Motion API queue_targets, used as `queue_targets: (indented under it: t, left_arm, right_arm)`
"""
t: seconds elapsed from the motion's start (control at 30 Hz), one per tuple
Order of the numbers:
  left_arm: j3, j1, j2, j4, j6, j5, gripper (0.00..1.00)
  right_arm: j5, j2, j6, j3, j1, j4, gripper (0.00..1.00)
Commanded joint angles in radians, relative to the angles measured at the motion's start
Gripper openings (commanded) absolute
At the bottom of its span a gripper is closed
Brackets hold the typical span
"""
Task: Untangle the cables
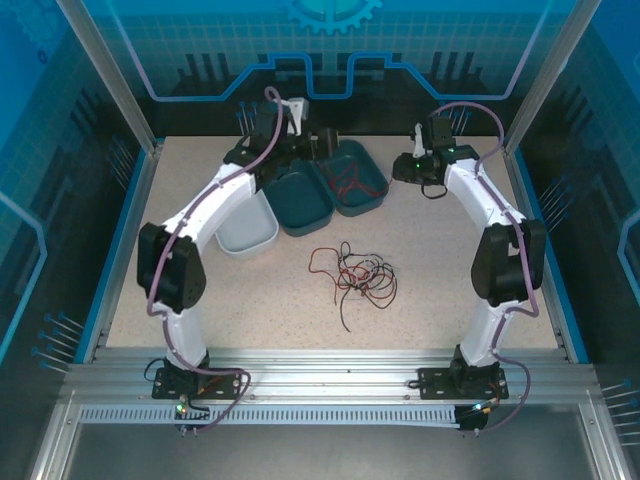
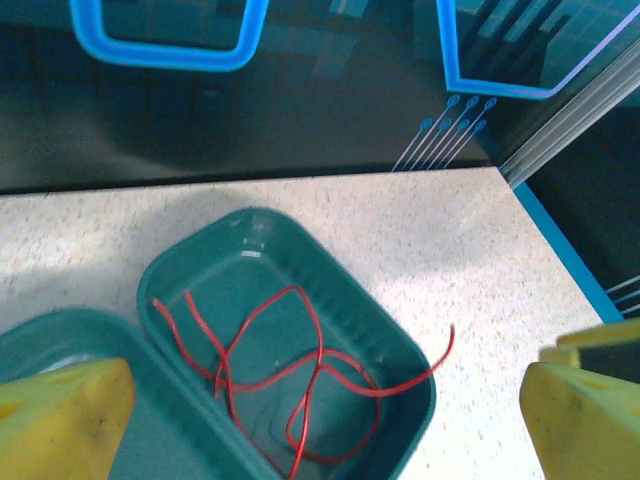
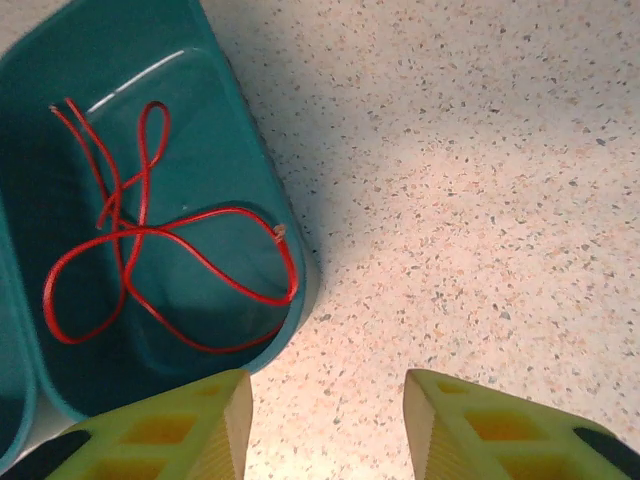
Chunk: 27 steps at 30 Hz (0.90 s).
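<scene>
- A tangle of cables (image 1: 357,276) in red, black and whitish-grey is seen on the table (image 1: 440,290), near its middle and well apart from both grippers; the strands are crossed over one another in a loose knot.
- Red cables (image 1: 350,184) are seen apart from that tangle, laid in the right-hand teal tray (image 1: 378,186) at the rear of the table. In the left wrist view these red cables (image 2: 318,365) are looped over each other on the tray floor, and one end sticks up at the rim. How many there are cannot be told for sure.
- The middle teal tray (image 1: 300,200) and the pale tray (image 1: 247,232) are set just beside it in a row; no cable can be made out in either.
- The left gripper (image 2: 325,385) is held above the tray of red cables with its jaws spread wide, and nothing is gripped.
- The right gripper (image 3: 325,400) is poised over bare table just beside that tray's rim (image 3: 300,290), its jaws parted with only tabletop between them; nothing is held.
- The task is judged to be partly done: some red strands are sorted out and binned, while most of the work is left, since the black, whitish-grey and further red cables are knotted together on the table.
</scene>
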Motion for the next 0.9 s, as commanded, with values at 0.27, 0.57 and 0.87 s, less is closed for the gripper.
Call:
queue_targets:
  t: [0.27,0.57,0.87]
  left_arm:
    - [-0.36,-0.006,-0.356,0.048,-0.095,-0.058,0.99]
    - [-0.506,-0.005,-0.497,0.011,-0.126,-0.06,0.99]
    - [-0.588,-0.006,-0.535,-0.016,-0.149,-0.011,0.99]
  right_arm:
    - [-0.086,0.202,-0.056,0.151,0.0,0.062,0.42]
    - [-0.114,0.275,-0.076,0.253,0.036,0.053,0.14]
    - [0.028,0.394,-0.224,0.443,0.145,-0.104,0.03]
